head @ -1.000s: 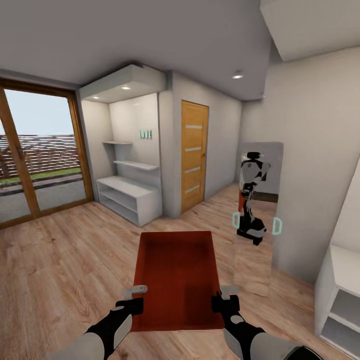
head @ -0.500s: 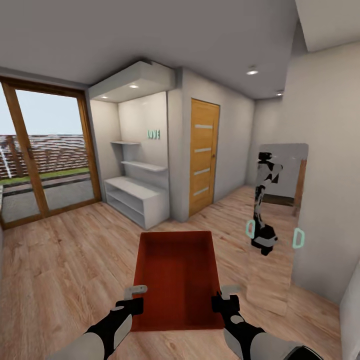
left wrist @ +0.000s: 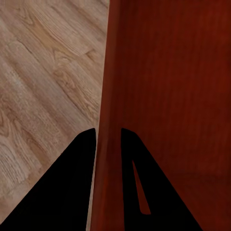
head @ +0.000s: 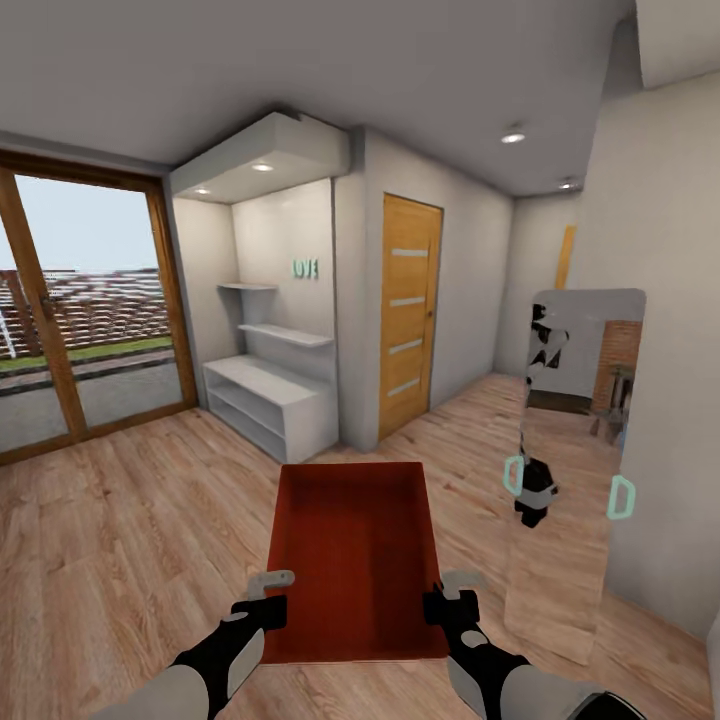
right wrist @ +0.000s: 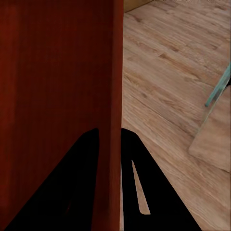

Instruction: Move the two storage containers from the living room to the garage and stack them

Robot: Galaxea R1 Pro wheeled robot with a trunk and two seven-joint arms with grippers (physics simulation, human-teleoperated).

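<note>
Head: I hold bin (head: 352, 560) level before me over wood floor (head: 110, 540), long axis pointing away toward door (head: 408, 310); left gripper (head: 262, 598) and right gripper (head: 448, 595) at side walls. View panned; mirror (head: 575, 450) slid rightward.
Left wrist: jaws pinch wall.
Right wrist: jaws clamp opposite wall.

The head camera looks forward and slightly down from above the storage container (head: 355, 560). Each wrist camera sits close against one long wall of it (left wrist: 108, 96) (right wrist: 115, 72), sharing the wood-plank floor (head: 120, 520) alongside.
</note>
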